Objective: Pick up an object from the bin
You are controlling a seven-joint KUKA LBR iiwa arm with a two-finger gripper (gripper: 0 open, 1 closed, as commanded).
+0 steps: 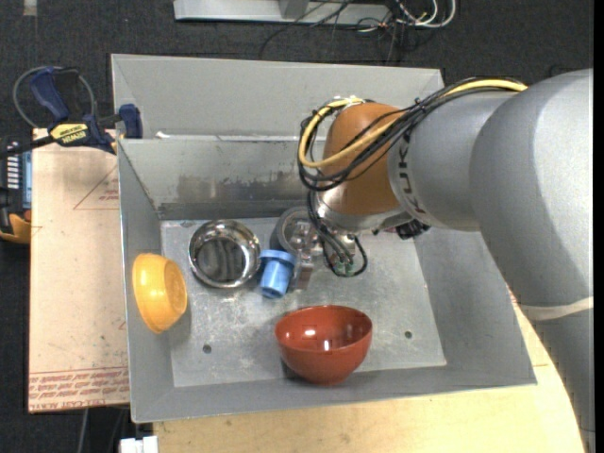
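Camera view: the gripper point(306, 260) hangs low near the middle of the grey bin point(425, 281), just beside the right flank of a small blue cup point(275, 275). Whether it is spread or closed cannot be told, as the wrist hides it.

The blue cup lies between a steel bowl point(224, 253) on its left and the gripper. Its long axis runs roughly toward the bin's near edge, tilted slightly left, and which end is the mouth is unclear.

A red bowl point(324, 343) sits nearer and a yellow bowl point(159, 293) leans on the left wall. The cup is probably the target, being small enough to pinch.
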